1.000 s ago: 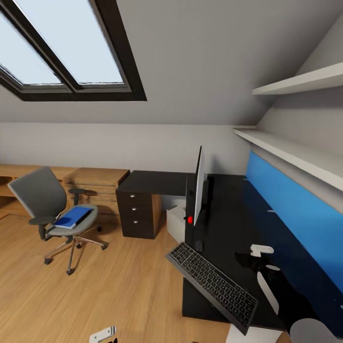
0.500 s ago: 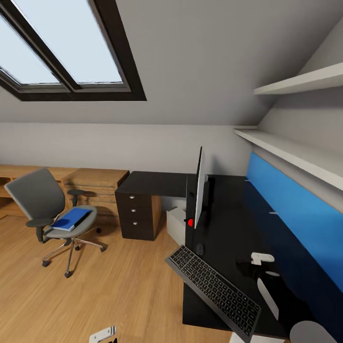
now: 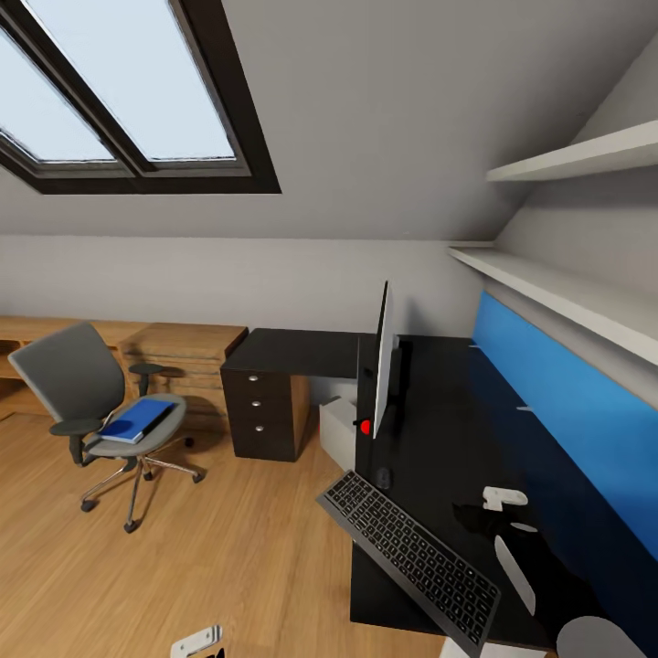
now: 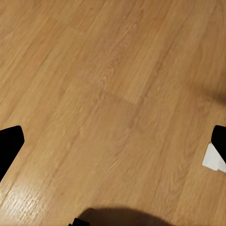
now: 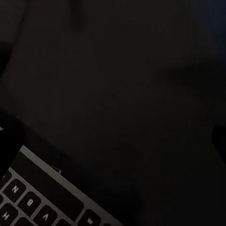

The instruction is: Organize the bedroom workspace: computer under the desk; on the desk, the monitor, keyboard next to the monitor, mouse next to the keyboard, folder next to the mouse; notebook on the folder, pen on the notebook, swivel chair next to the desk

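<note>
Your right gripper (image 3: 504,512) hovered over the black desk (image 3: 457,429) with its jaws spread and nothing between them. Its wrist view caught the keyboard (image 5: 33,197) keys close below, while the head view showed that keyboard (image 3: 411,553) overhanging the desk's front edge, near the mouse (image 3: 384,476) and monitor (image 3: 383,356). Your left gripper (image 4: 113,155) faced bare wood floor (image 4: 108,84), fingertips apparently apart. The folder (image 3: 137,419) lay on the swivel chair (image 3: 91,411).

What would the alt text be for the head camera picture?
An attic bedroom: a black desk holds a thin monitor and a keyboard overhanging its edge. Across the wooden floor, a grey swivel chair carries a blue folder.
</note>
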Tool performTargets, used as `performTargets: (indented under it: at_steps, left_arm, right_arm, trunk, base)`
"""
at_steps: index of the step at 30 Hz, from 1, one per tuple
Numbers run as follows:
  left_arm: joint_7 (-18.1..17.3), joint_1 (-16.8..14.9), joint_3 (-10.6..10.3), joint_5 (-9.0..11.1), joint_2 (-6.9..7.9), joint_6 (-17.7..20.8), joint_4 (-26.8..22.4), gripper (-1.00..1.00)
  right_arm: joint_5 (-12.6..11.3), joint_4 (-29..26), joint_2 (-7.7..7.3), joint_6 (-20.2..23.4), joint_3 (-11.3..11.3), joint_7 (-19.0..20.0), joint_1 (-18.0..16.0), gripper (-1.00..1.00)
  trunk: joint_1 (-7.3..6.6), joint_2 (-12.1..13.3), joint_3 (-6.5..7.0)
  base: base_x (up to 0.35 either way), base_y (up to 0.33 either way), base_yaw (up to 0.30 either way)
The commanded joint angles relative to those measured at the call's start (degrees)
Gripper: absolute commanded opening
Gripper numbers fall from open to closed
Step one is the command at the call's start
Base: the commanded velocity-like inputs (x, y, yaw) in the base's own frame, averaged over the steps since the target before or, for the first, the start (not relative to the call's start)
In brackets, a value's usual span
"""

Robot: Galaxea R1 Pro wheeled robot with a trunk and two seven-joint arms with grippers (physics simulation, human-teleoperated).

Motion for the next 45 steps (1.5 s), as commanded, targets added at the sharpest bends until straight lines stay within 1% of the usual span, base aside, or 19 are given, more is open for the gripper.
performTargets:
  at_steps: [1,14,22,45]
  left_arm:
    - [0.0,0.0,0.3,0.1,-0.02,-0.2,0.0,1.00]
    - [-0.1,0.0,0.2,0.1,0.15,-0.1,0.0,1.00]
    - [0.0,0.0,0.2,0.1,0.16,-0.2,0.0,1.00]
    - [0.0,0.0,0.2,0.1,-0.02,-0.2,0.0,1.00]
  right_arm:
    - [-0.6,-0.1,-0.02,0.3,0.1,-0.3,0.0,1.00]
    - [-0.7,-0.1,0.06,0.5,0.2,-0.3,0.0,1.00]
    - [-0.7,-0.1,0.05,0.6,0.3,-0.3,0.0,1.00]
    - [-0.7,-0.2,0.01,1.4,0.3,-0.3,0.0,1.00]
  trunk:
    - [0.03,-0.1,-0.11]
    - [0.03,-0.1,-0.11]
    - [0.03,-0.1,-0.11]
    - [5.08,-9.3,-4.24]
  base:
    - [0.027,0.000,0.000]
    - [0.233,0.000,0.000]
    - [0.079,0.000,0.000]
    - [0.004,0.000,0.000]
